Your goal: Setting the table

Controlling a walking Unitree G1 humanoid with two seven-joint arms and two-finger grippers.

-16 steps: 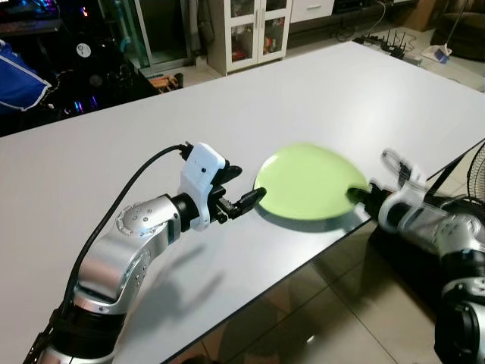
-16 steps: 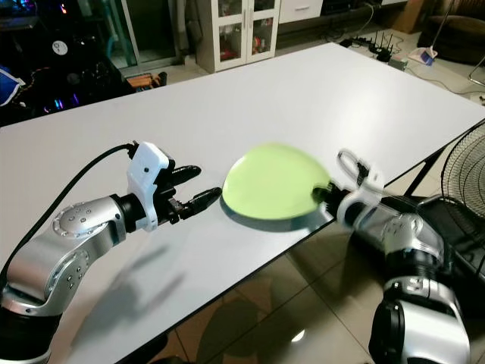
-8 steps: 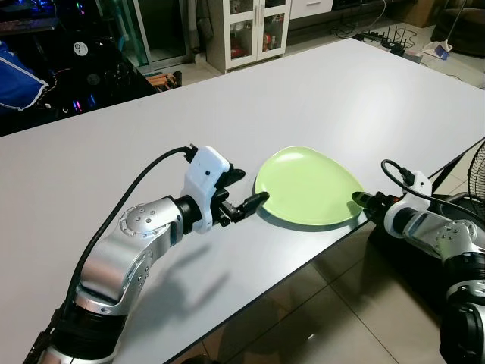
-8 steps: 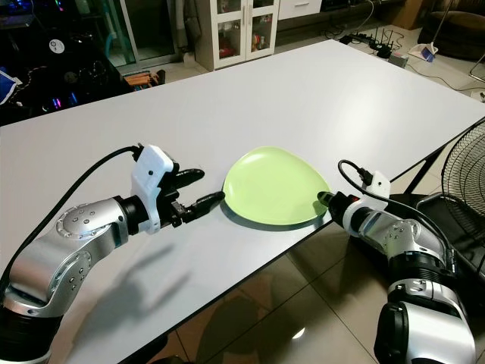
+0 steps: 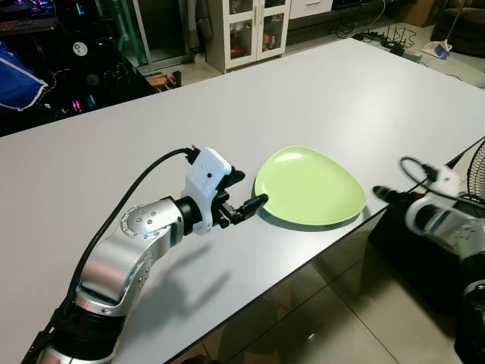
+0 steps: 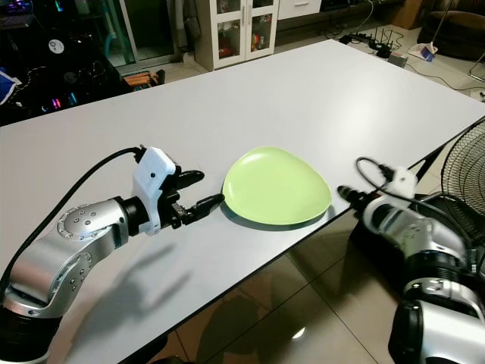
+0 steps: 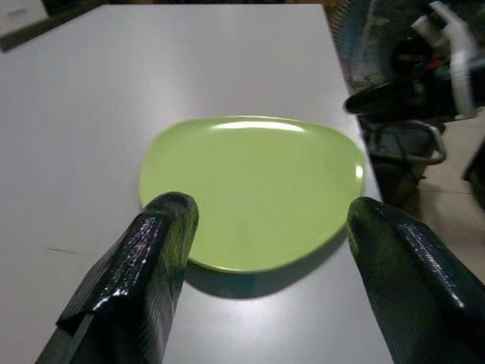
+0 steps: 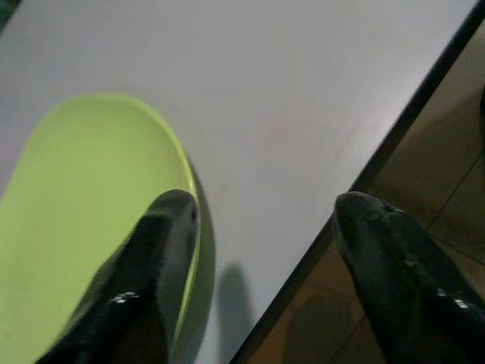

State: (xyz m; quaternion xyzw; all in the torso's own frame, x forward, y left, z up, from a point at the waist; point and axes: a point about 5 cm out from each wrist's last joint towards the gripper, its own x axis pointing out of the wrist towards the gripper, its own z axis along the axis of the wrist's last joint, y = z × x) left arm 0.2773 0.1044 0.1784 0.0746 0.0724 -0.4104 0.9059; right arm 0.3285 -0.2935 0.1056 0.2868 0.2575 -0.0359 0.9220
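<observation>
A light green plate [image 5: 309,186] lies flat on the white table [image 5: 151,129], close to its front edge. My left gripper [image 5: 248,188] hovers just above the table at the plate's left rim, open, with nothing between its fingers; in the left wrist view the plate [image 7: 250,189] lies straight ahead of the left gripper [image 7: 273,208]. My right gripper [image 5: 379,192] is off the table's edge, a short way right of the plate and apart from it. The right gripper [image 8: 269,203] stands open in the right wrist view, with the plate's rim [image 8: 91,197] beside one finger.
A standing fan [image 6: 466,163] and a black box [image 5: 409,250] are beside the table on the right, below my right arm. A white cabinet [image 5: 254,26] and dark shelves of electronics [image 5: 68,68] stand beyond the far edge. Glossy tile floor [image 5: 303,311] lies in front.
My right gripper let go of the plate's right rim and drew back to the right, off the table edge. The plate settled flat. The left arm barely moved.
</observation>
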